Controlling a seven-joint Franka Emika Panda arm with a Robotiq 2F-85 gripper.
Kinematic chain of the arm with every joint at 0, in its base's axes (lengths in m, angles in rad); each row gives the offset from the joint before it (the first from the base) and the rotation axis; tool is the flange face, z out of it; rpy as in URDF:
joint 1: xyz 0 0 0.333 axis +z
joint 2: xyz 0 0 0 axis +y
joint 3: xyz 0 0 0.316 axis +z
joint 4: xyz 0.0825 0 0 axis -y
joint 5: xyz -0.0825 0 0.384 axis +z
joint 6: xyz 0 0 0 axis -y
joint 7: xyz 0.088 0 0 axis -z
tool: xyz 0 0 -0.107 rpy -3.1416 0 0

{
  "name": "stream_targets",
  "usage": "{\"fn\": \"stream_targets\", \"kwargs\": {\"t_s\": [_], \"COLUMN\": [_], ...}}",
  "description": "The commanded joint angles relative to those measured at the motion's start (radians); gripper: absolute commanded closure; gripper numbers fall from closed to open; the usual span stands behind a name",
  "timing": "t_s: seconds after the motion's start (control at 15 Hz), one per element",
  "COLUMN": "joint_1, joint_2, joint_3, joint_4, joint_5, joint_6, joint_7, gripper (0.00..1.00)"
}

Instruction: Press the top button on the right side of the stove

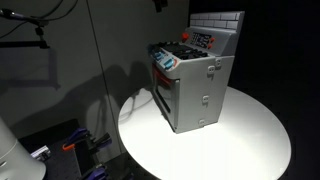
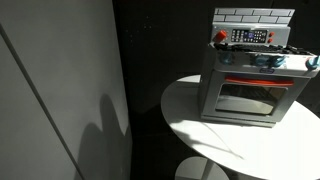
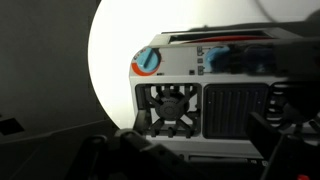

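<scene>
Approach step: the claw [image 3: 190,155], its state I cannot tell, hangs over the stove [image 3: 235,105] and must next reach its right-side top button [image 1: 213,68].

The stove [image 1: 200,95] looks like grey plastic, matt on its sides; the round white surface [image 1: 250,140] looks smooth and matt.

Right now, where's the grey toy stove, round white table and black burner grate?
grey toy stove [image 1: 205,95]: in an exterior view, side wall.
round white table [image 1: 250,140]: in an exterior view, bare top.
black burner grate [image 3: 172,105]: wrist view, middle.
</scene>
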Motion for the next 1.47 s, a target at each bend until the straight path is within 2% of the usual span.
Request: {"fn": "stream_targets", "kwargs": {"t_s": [0.0,0.53,0.6,1.07,1.4], "joint_1": [0.001,0.006,0.011,0.016,0.015], "joint_2": [0.067,0.14,0.115,0.132,0.159], "joint_3": [-0.033,-0.095,-0.095,-0.099,-0.11], "joint_4": [0.07,0.085,0.053,0.06,0.061], "joint_5": [-0.049,-0.165,-0.14,-0.163,-0.185], "joint_6": [0.018,0.163,0.154,0.164,0.25], "joint_7": [0.033,0.027,0.012,0.038,0.111], "gripper": [0.0,0.0,0.0,0.0,0.0]}}
